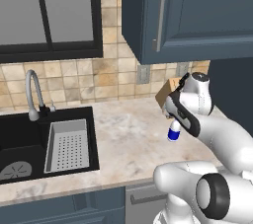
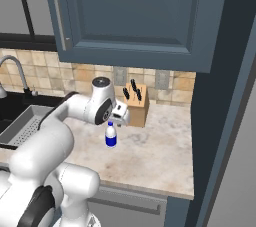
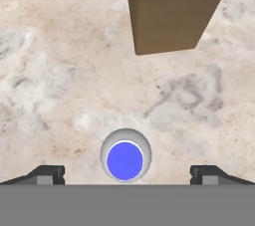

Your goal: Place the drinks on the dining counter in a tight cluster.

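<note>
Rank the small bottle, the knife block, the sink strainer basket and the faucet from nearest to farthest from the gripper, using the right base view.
1. Small bottle: directly below the gripper.
2. Knife block: just behind it, by the backsplash.
3. Strainer basket: left, in the sink.
4. Faucet: far left, behind the sink.

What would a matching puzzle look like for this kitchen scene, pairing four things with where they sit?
Things:
1. small white bottle with a blue label
2. wooden knife block with black handles
3. perforated grey metal strainer tray
4. curved grey metal faucet

Places:
A. inside the black sink
B. by the tiled wall, under the blue cabinet
C. behind the sink basin, under the window
D. upright on the marble counter, below the open gripper

Pairs: 1-D, 2-B, 3-A, 4-C
</note>
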Robot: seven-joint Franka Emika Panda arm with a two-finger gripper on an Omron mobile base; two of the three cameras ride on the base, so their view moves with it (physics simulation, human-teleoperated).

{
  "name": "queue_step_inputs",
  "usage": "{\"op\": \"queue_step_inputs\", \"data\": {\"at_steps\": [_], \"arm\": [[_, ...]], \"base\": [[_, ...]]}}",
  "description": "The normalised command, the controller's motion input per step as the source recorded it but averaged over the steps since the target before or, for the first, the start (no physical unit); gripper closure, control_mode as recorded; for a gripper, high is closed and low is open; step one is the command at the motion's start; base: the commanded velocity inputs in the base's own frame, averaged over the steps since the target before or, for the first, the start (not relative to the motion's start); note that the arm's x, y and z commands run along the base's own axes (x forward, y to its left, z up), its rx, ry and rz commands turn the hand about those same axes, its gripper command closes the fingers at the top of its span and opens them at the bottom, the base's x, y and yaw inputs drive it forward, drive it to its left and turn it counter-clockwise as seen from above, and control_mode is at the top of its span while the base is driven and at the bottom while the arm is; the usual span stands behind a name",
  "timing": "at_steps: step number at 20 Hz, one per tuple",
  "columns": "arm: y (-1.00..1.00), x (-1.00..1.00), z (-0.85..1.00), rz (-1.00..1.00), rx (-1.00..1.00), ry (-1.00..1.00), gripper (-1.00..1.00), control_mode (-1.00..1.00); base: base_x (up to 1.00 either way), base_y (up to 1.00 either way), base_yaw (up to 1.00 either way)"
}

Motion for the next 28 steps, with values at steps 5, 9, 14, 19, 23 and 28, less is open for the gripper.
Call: {"op": "queue_step_inputs", "data": {"at_steps": [5,9,14,19,23,28], "arm": [[0.00,0.09,-0.10,0.00,0.00,0.02,-1.00,-1.00],[0.00,0.20,0.00,0.00,0.00,0.07,-1.00,-1.00],[0.00,0.16,0.00,0.00,0.00,0.07,-1.00,-1.00],[-0.02,0.00,0.00,0.00,0.00,0.04,-1.00,-1.00],[-0.06,-0.04,0.00,0.00,0.00,0.00,-1.00,-1.00],[0.00,-0.01,-0.02,0.00,0.00,0.00,-1.00,-1.00]], "base": [[0.00,0.00,0.00],[0.00,0.00,0.00],[0.00,0.00,0.00],[0.00,0.00,0.00],[0.00,0.00,0.00],[0.00,0.00,0.00]]}}
